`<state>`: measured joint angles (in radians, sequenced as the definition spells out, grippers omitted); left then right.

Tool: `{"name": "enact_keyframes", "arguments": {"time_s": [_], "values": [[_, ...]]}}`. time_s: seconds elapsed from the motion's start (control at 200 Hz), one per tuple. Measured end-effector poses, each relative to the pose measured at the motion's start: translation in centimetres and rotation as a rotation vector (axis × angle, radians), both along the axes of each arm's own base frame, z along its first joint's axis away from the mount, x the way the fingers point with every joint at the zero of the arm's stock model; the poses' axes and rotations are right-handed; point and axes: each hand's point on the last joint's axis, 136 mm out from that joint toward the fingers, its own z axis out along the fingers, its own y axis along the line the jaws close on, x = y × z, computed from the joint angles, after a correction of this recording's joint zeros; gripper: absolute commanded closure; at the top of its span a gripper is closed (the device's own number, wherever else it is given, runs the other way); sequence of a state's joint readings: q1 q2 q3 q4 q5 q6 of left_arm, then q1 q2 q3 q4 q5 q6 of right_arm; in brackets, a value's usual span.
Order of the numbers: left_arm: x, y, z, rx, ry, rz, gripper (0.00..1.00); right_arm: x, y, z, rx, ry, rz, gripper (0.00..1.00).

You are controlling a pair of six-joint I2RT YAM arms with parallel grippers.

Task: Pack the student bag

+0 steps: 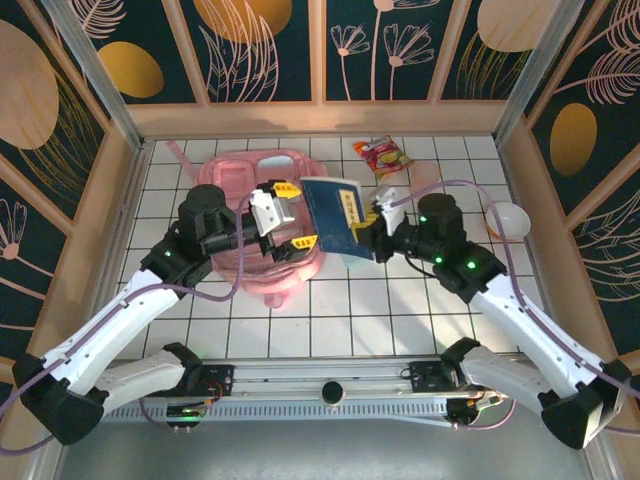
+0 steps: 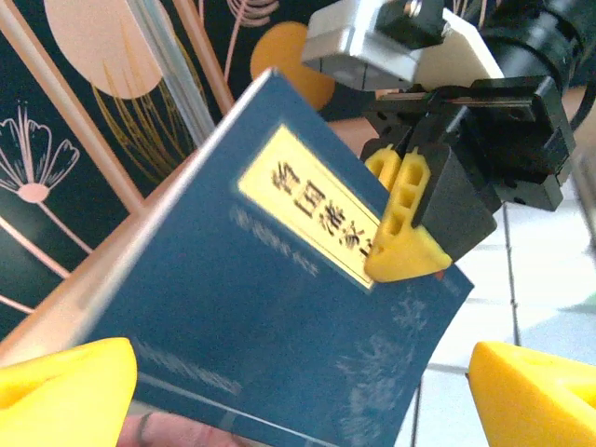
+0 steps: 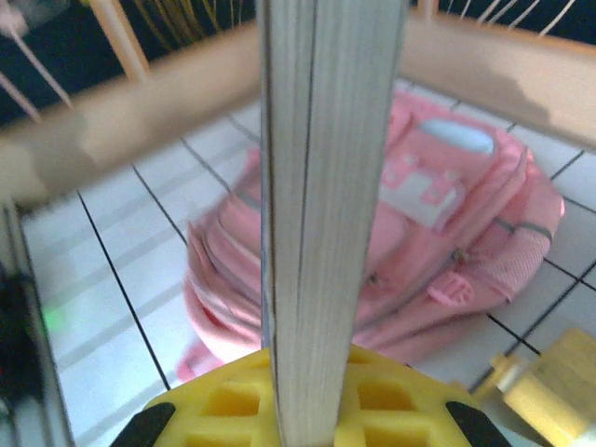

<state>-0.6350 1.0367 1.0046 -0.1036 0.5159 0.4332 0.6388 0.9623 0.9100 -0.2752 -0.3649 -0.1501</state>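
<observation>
1. Edge-on book (image 3: 331,186) closest to lens, clamped between yellow pads of right end effector (image 3: 317,414); held upright above desk (image 1: 400,310).
2. Left end effector (image 1: 292,216) jaws wide apart, either side of book's left edge, not gripping.
3. Pink bag (image 1: 232,178) lying flat, left of centre, partly under left arm, just beside and below book. Main opening: cannot tell.
4. Handling, judged: soft, floppy, light; likely to sag and slide when pushed. Best taken at zip pull or opening rim, one side pinned while book goes in.
5. Surface: smooth white gridded tiles, probably low grip. Snack packet (image 1: 382,155) far centre, white dish (image 1: 508,220) at right.
6. Room: wooden-framed booth, dark floral panels on three sides.
</observation>
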Motion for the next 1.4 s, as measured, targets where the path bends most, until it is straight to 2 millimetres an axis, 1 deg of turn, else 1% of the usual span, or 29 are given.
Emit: {"name": "enact_keyframes", "arguments": {"time_s": [0.09, 0.18, 0.285, 0.35, 0.375, 0.415, 0.56, 0.58, 0.601, 0.616, 0.646, 0.661, 0.711, 0.761, 0.781, 0.811, 0.866, 0.936, 0.996, 1.096, 1.171, 1.216, 1.276, 1.346, 1.401], "values": [[0.4, 0.5, -1.3, 0.091, -0.044, 0.017, 0.07, -0.7, 0.9, -2.8, -0.151, -0.026, 0.073, 1.0], [0.7, 0.7, -2.9, 0.159, -0.046, 0.022, 0.07, -1.9, 1.4, -4.7, -0.264, -0.074, 0.164, 1.0], [0.6, 0.7, -4.7, 0.219, -0.02, 0.0, 0.1, -3.0, 1.8, -5.4, -0.339, -0.146, 0.25, 1.0], [0.5, 0.5, -5.7, 0.256, 0.007, -0.027, 0.13, -3.1, 2.0, -5.4, -0.365, -0.179, 0.282, 1.0], [0.4, 0.4, -6.1, 0.268, 0.017, -0.038, 0.15, -3.1, 2.0, -5.4, -0.373, -0.191, 0.29, 1.0], [0.3, 0.3, -6.8, 0.288, 0.036, -0.058, 0.22, -2.9, 2.2, -5.2, -0.381, -0.208, 0.301, 1.0], [-0.4, 0.1, -8.6, 0.346, 0.078, -0.116, 0.54, -2.6, 2.6, -4.9, -0.401, -0.254, 0.334, 1.0], [-0.5, 0.1, -8.8, 0.351, 0.086, -0.12, 0.6, -2.6, 2.6, -4.9, -0.402, -0.256, 0.337, 1.0], [-0.6, 0.1, -8.9, 0.356, 0.08, -0.133, 0.69, -2.7, 2.7, -4.9, -0.403, -0.258, 0.339, 0.97], [-0.6, 0.1, -9.1, 0.356, 0.094, -0.131, 0.79, -2.7, 2.7, -4.9, -0.403, -0.26, 0.341, 0.95], [-0.8, 0.1, -9.2, 0.358, 0.099, -0.139, 0.95, -2.7, 2.7, -4.9, -0.402, -0.262, 0.343, 0.9], [-0.9, 0.1, -9.2, 0.356, 0.103, -0.14, 1.0, -2.7, 2.6, -4.8, -0.401, -0.262, 0.342, 0.86], [-1.0, 0.0, -9.0, 0.345, 0.11, -0.146, 1.0, -2.5, 2.5, -4.6, -0.395, -0.264, 0.338, 0.72], [-1.0, -0.1, -8.7, 0.312, 0.113, -0.138, 1.0, -2.1, 2.0, -3.9, -0.355, -0.267, 0.31, 0.54], [-1.0, -0.2, -8.6, 0.297, 0.113, -0.136, 1.0, -1.9, 1.7, -3.5, -0.338, -0.273, 0.298, 0.48], [-1.2, -0.2, -8.6, 0.276, 0.122, -0.131, 1.0, -1.5, 1.1, -2.9, -0.3, -0.285, 0.269, 0.42], [-1.3, -0.2, -8.6, 0.224, 0.146, -0.124, 1.0, -0.8, -0.8, -1.6, -0.225, -0.297, 0.19, 0.35], [-1.4, -0.3, -8.4, 0.145, 0.19, -0.121, 1.0, -0.5, -3.3, -0.3, -0.129, -0.324, 0.101, 0.3], [-1.4, -0.4, -8.2, 0.074, 0.226, -0.12, 1.0, -0.6, -5.1, 0.5, -0.054, -0.335, 0.044, 0.27], [-1.5, -0.9, -7.4, -0.026, 0.262, -0.132, 1.0, -1.3, -6.9, 1.0, 0.053, -0.336, 0.004, 0.25], [-1.8, -1.2, -6.4, -0.081, 0.276, -0.156, 1.0, -1.6, -7.8, 1.2, 0.122, -0.324, -0.006, 0.25], [-1.9, -1.3, -5.8, -0.106, 0.274, -0.171, 1.0, -1.6, -8.1, 1.2, 0.159, -0.308, -0.004, 0.2], [-2.2, -1.5, -4.9, -0.135, 0.267, -0.194, 1.0, -1.7, -8.4, 1.1, 0.212, -0.279, 0.011, 0.19], [-2.4, -1.6, -4.1, -0.161, 0.269, -0.216, 1.0, -2.1, -8.3, 1.0, 0.266, -0.241, 0.05, 0.2], [-2.6, -1.7, -3.6, -0.182, 0.274, -0.232, 1.0, -2.7, -7.9, 1.1, 0.301, -0.217, 0.098, 0.22]]}}
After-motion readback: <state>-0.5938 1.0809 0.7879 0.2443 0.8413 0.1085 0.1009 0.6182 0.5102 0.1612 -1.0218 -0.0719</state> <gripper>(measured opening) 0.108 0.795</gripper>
